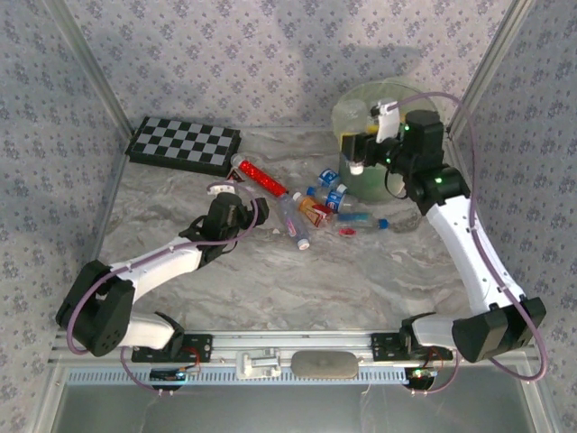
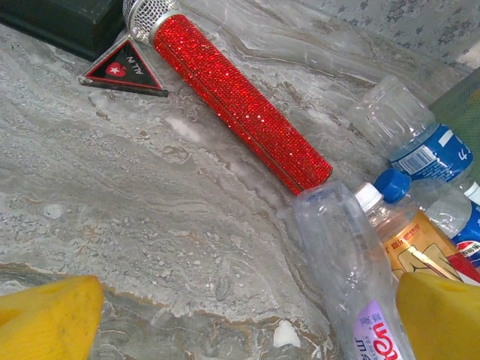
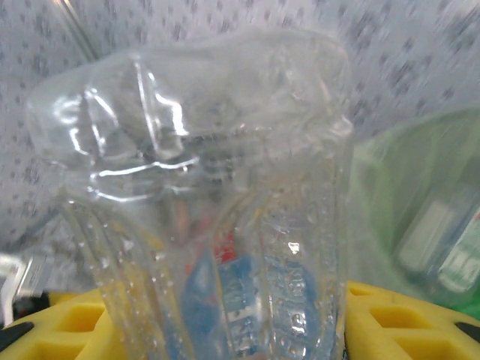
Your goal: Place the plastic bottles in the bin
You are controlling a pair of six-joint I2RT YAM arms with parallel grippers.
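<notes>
Held bottle: a clear bottle [image 3: 217,187], crumpled at its upper end, is up off the table and right against the right wrist camera, with blue print low down.
Right jaws: the right gripper [image 1: 361,155] has its yellow pads [image 3: 67,326] on either side, pinching the clear bottle.
Bin: the bin [image 1: 348,114] stands at the far right of the table [image 1: 297,280], just behind that gripper. Through its green wall, blurred labelled bottles lie inside.
Pile: the other plastic bottles [image 1: 338,200] lie scattered mid-table, near the bin's foot.
Left jaws: the left gripper [image 2: 244,319] is spread wide and low over the table, nothing between the pads. A purple-printed bottle [image 2: 345,255] lies just inside the right-hand pad, and an orange-labelled bottle [image 2: 416,247] is touching it.
In the way: a red glitter stick [image 2: 240,97] lies slantwise, its lower end just beside the purple-printed bottle.
Around: a triangle tag [image 2: 124,71] is by the stick's silver head. The checkerboard [image 1: 185,144] lies far left, well apart.
</notes>
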